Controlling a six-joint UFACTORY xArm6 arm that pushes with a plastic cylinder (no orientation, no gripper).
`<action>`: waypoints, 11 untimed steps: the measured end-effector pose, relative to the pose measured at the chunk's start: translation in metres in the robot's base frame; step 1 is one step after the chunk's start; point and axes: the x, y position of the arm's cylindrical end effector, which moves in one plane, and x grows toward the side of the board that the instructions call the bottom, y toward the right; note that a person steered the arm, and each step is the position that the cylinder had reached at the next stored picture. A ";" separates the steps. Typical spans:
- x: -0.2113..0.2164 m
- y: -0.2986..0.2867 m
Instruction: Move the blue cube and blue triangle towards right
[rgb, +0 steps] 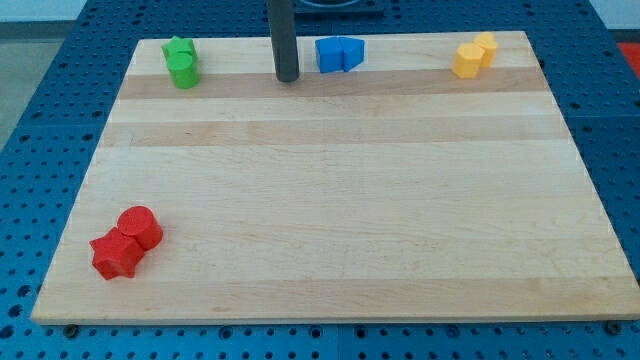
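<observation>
Fingers are absent on this arm: it ends in a straight dark rod, so nothing can open, close or grip, and my tip (288, 78) rests on the pale wooden plank surface (330, 200) near the view's top edge. Just to the view's right of my tip, with a small gap and no contact, sit the blue plastic cube (329, 54) and the blue plastic triangle (351, 53), which touch each other, the cube on the view's left. To push both well, I judge that the tip should meet the cube's left face near its middle and travel straight toward the view's right, so the cube drives the triangle ahead without either slipping off toward the top edge. Farther right lie two yellow plastic blocks (473, 56), rounded or many-sided, close together. At top left stand two green plastic blocks (181, 62). At bottom left, a red plastic cylinder (139, 226) touches a red star-like block (115, 254). All look smooth and matte; the board shows lengthwise grain.
</observation>
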 end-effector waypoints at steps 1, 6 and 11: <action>-0.013 0.000; -0.035 0.063; -0.017 0.113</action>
